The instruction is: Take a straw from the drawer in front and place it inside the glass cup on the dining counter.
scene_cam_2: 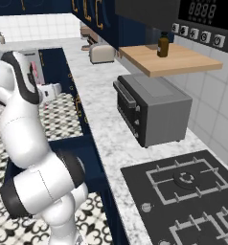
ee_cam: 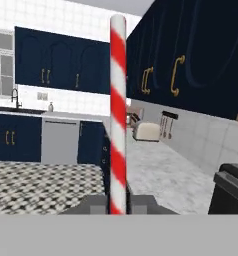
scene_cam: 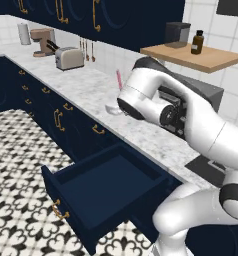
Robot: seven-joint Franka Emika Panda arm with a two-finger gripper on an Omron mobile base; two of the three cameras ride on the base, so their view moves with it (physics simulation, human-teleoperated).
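My gripper (ee_cam: 118,204) is shut on the straw (ee_cam: 118,110), a red-and-white striped stick that stands upright between the dark fingertips (ee_cam: 93,203) in the hand view. From the left base view the straw (scene_cam: 118,80) rises pink above the gripper (scene_cam: 113,107), over the marble worktop by the tiled wall. The navy drawer (scene_cam: 106,182) stands pulled open below, its inside bare, a brass handle on its front. The right base view has the gripper (scene_cam_2: 51,91) beside the arm with the straw (scene_cam_2: 35,72) above it. The glass cup and dining counter are out of view.
A toaster (scene_cam: 69,58), coffee machine (scene_cam: 42,42) and hanging utensils (scene_cam: 87,50) stand along the worktop. A wooden shelf (scene_cam_2: 171,60) with a brown bottle (scene_cam_2: 163,46) hangs over a grey oven box (scene_cam_2: 154,110). A hob (scene_cam_2: 183,191) lies near right. Patterned floor (scene_cam: 16,150) spreads left.
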